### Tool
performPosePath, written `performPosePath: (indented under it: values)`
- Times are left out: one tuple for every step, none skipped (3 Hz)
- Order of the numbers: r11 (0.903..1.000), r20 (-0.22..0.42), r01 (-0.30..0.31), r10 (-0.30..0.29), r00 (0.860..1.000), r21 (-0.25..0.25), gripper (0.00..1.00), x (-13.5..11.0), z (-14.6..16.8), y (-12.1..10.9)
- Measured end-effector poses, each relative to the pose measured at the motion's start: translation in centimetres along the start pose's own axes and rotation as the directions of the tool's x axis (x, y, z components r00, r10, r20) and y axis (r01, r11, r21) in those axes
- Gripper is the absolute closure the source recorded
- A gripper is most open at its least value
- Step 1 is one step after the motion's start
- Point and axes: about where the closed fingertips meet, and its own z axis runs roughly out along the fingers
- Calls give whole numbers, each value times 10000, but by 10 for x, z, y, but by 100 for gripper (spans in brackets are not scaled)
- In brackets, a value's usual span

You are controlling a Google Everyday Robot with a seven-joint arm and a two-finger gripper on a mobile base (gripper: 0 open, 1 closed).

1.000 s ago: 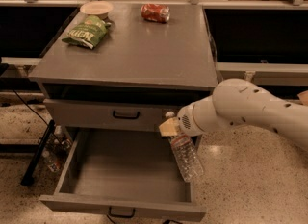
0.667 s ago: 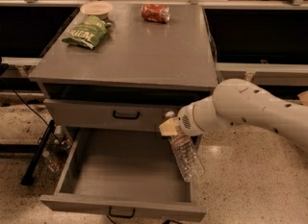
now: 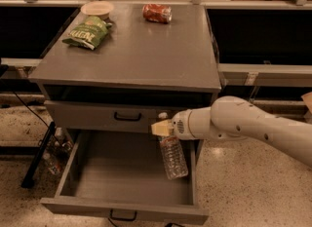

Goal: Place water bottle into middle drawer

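over on the left of the grey cabinet top [image 3: 131, 55] a green crinkly chip bag [image 3: 85, 32] lies by a pale shallow bowl [image 3: 96, 9], with a red soda can [image 3: 157, 13] on its side further along. below, the middle drawer [image 3: 122, 182] stands pulled open. it is a long grey metal tray with low walls, a bare flat floor and a black loop handle [image 3: 123, 216] on its front. the water bottle [image 3: 173, 157], clear ribbed plastic, hangs cap-up and slightly tilted over the drawer's right side, near the right wall. i can't tell whether its base touches the floor. the gripper [image 3: 162, 128] sits just above it, jaws clamped on the bottle's neck, at the end of a smooth white arm [image 3: 243, 123]. i'd say this is the placing step. next it should lower a touch and let go clear of the wall.
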Motion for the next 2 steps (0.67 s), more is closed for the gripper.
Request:
performPosePath:
  values:
    - [9995, 233, -73, 80, 9997, -317, 100, 3, 17, 1]
    - [9995, 236, -70, 77, 9997, -309, 100, 3, 16, 1]
